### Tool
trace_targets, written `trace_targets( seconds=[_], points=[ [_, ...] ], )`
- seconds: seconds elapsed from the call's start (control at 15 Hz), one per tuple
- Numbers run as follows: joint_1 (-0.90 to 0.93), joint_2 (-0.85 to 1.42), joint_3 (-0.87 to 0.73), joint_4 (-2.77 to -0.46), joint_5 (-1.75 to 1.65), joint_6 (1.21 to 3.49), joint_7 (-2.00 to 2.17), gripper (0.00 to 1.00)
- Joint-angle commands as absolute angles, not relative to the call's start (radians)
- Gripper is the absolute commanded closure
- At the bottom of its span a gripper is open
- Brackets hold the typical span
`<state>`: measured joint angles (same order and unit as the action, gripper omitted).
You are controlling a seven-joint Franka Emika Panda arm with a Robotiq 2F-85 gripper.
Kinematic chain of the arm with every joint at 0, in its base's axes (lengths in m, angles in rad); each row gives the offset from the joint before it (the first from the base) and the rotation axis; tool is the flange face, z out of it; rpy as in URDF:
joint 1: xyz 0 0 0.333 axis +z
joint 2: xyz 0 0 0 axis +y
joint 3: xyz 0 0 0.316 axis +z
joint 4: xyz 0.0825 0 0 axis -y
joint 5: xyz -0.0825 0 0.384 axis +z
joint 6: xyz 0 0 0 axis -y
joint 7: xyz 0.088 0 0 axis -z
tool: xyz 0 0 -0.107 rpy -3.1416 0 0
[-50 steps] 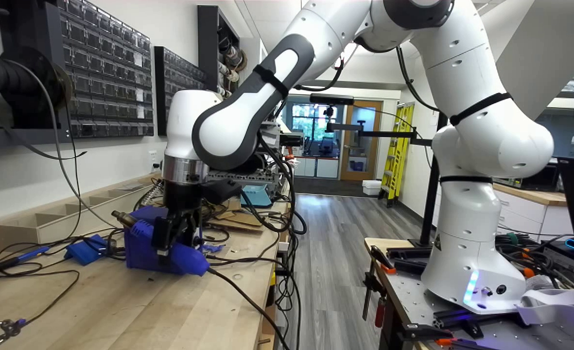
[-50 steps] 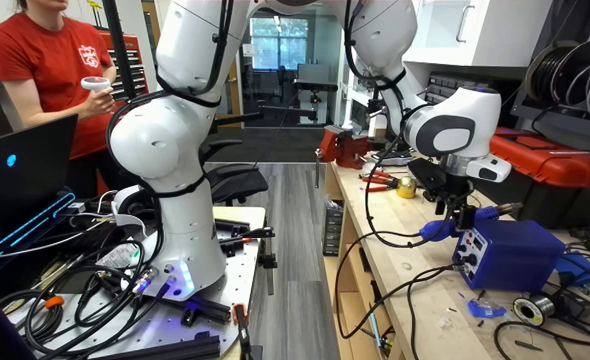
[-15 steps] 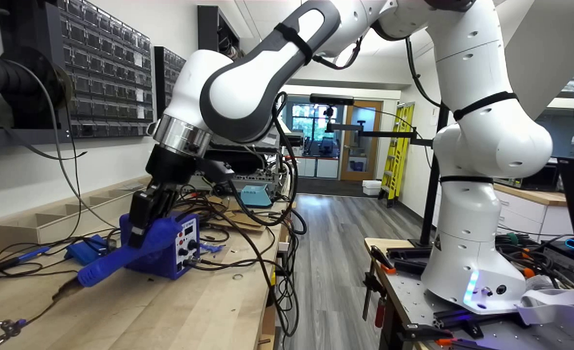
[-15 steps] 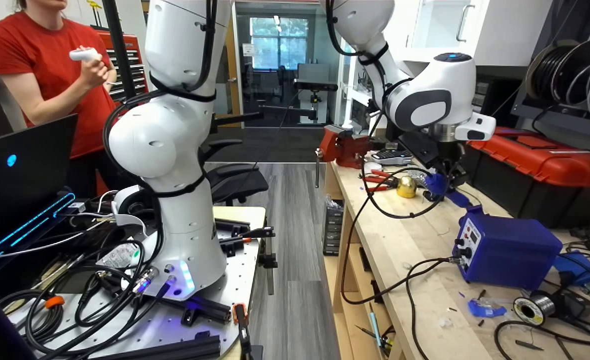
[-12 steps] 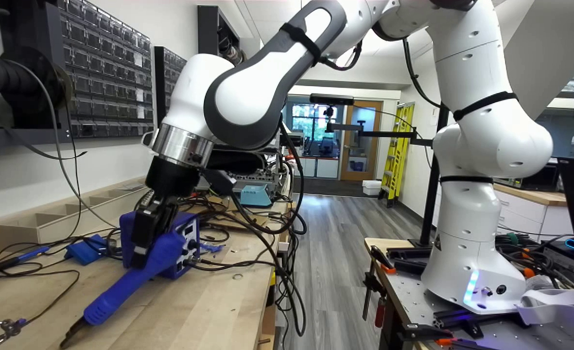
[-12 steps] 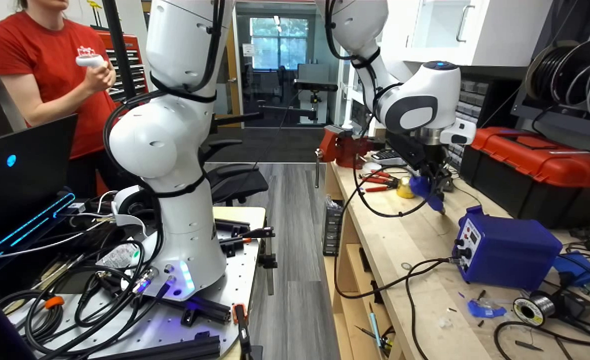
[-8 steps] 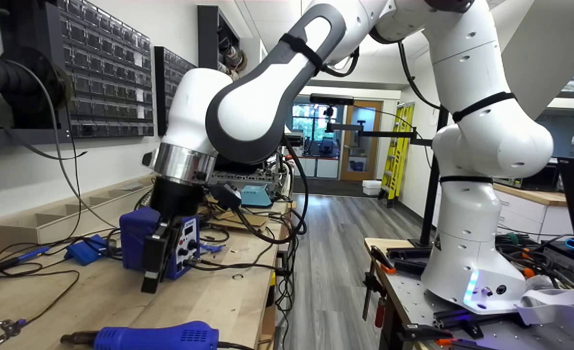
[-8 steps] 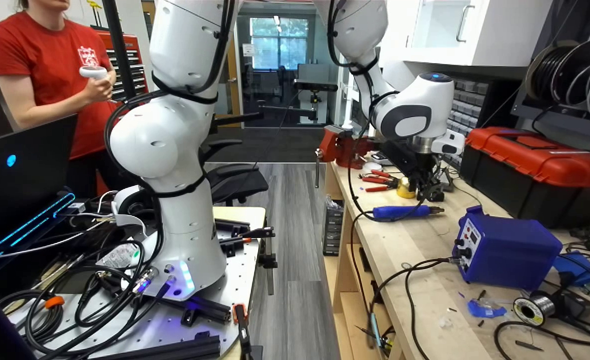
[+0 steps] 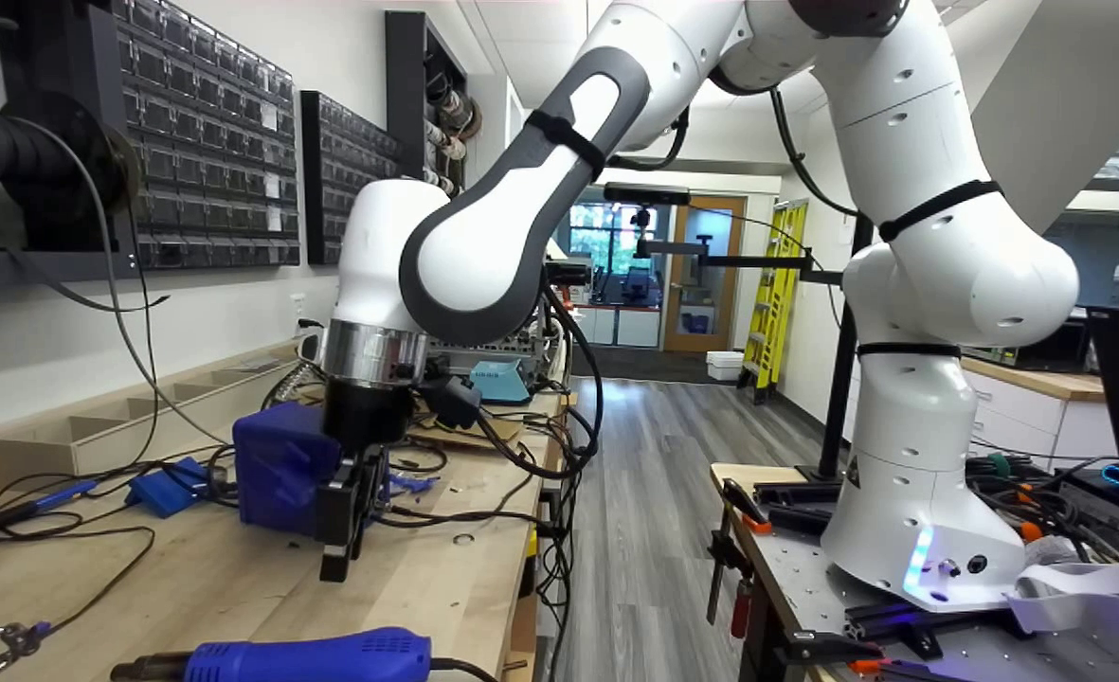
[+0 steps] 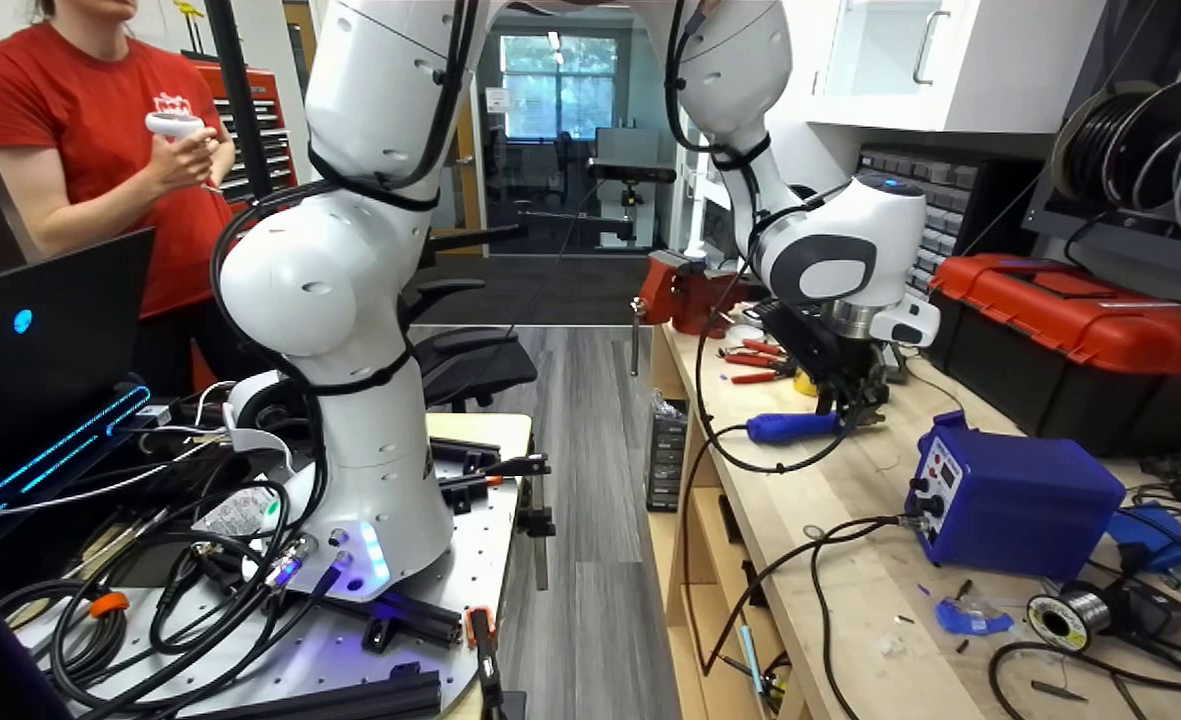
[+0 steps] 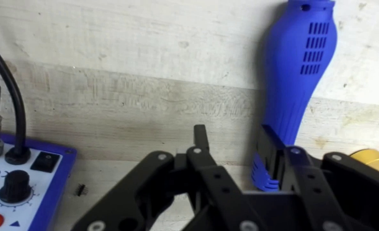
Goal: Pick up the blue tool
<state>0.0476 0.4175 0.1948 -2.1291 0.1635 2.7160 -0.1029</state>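
We find the deep-blue vented plastic tool [image 11: 300,57] lying on the pale wooden bench [image 11: 112,112]. The black two-fingered hand [image 11: 234,133] stands about half open above the bench. In the wrist view, one finger overlaps the tool's narrower part, and the tool's slotted end shows between the fingers; we cannot tell whether finger and tool touch. In an exterior view, we record red-handled pliers [image 10: 753,359] near the tool, a blue box-shaped unit [image 10: 1030,510] with a white knobbed panel apart from it, and a black plastic toolbox [image 10: 1075,345] with a red lid.
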Motion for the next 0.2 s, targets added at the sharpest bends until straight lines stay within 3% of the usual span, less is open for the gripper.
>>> trace_targets(
  seconds=[0.0,0.13],
  points=[
    [0.051,0.418,0.193,-2.127,0.164,2.713,-0.101,0.52],
    [0.052,0.42,0.194,-2.126,0.164,2.713,-0.101,0.39]
  ],
)
